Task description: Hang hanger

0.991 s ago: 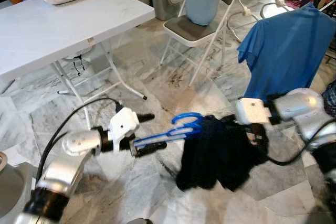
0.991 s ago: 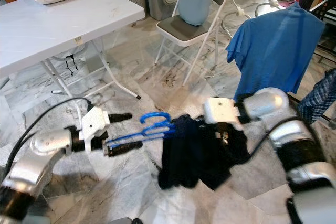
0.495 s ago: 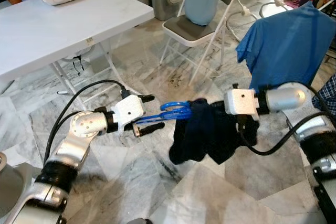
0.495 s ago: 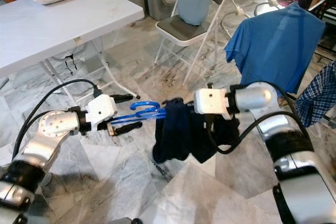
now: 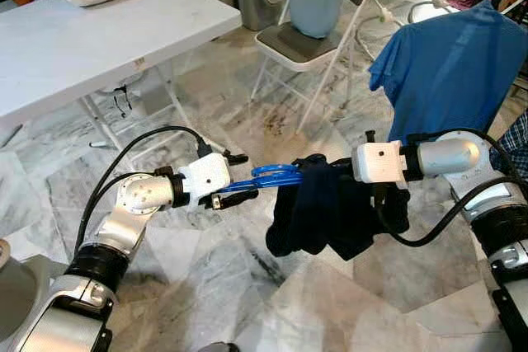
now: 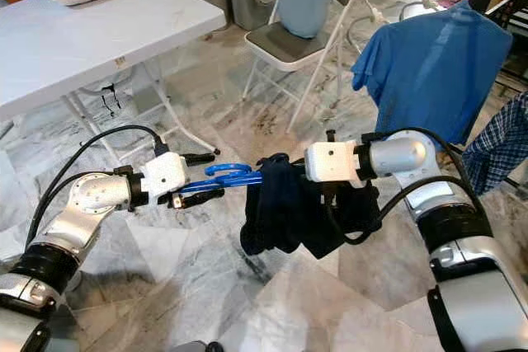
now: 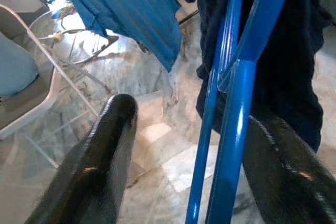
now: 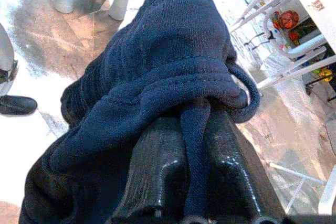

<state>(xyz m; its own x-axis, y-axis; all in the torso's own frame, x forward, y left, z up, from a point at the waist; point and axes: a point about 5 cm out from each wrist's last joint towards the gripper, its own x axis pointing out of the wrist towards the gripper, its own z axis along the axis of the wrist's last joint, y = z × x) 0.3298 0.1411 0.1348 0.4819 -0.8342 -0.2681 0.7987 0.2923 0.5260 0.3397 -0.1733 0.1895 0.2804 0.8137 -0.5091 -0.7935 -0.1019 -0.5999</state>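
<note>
Jaws: left gripper (image 5: 233,179) apart around blue hanger (image 5: 276,177); right gripper (image 8: 195,148) pinching navy garment (image 5: 326,216).

left arm: silver, reaching in from 7 o'clock, elbow bent, forearm pointing toward 3 o'clock
left gripper (image 5: 238,180): fingers spread, one above and one below the blue hanger (image 5: 272,177)
right arm: entering from 4 o'clock, forearm pointing toward 9 o'clock
right gripper (image 8: 197,145): fingers pinched together on a fold of the dark navy garment (image 6: 289,208)
</note>
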